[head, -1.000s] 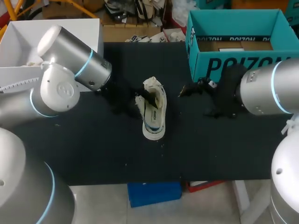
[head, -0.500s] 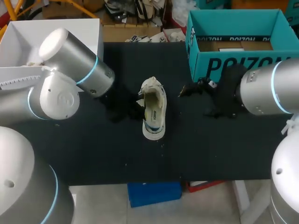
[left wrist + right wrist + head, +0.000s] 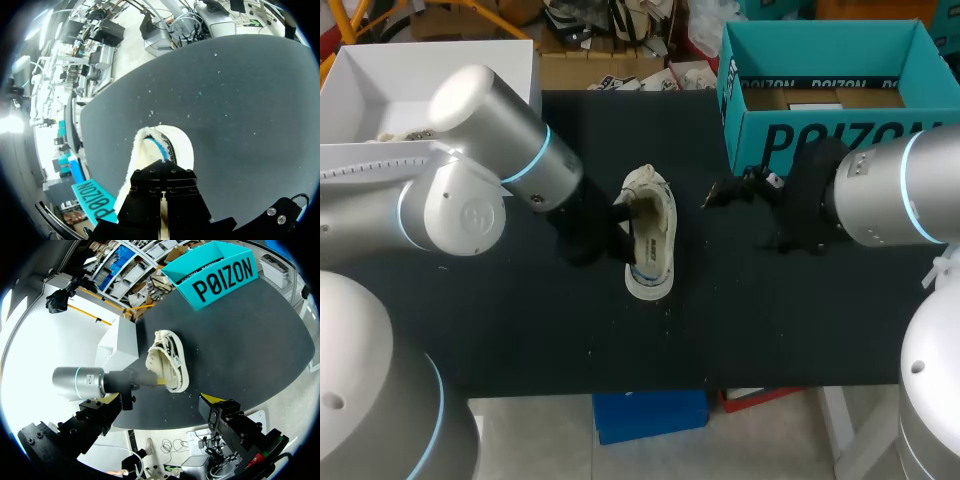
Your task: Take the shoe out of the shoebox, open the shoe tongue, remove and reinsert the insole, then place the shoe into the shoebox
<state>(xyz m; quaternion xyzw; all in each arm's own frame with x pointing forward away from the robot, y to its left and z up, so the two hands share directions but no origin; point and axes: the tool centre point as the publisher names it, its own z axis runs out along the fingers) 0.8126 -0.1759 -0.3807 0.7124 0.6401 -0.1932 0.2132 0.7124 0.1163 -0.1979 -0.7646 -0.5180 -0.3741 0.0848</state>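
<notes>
Item: shoe (image 3: pixel 650 240), lying mid-frame on surface (image 3: pixel 520 330). Prob. light, upper soft, sole stiffer; heel collar looking the best hold. L hand (image 3: pixel 618 215) just closed there. R hand (image 3: pixel 160 400) hanging released.

Bare table (image 3: pixel 705 265) between shoe (image 3: pixel 651 236) and shoebox (image 3: pixel 772 142); left arm (image 3: pixel 510 150) tight against shoe's other side.

Bright, even indoor light; soft shadows.

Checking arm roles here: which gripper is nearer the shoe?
Left. The left gripper is at the shoe, by its opening; the right gripper hangs apart from it, toward the shoebox.
</notes>
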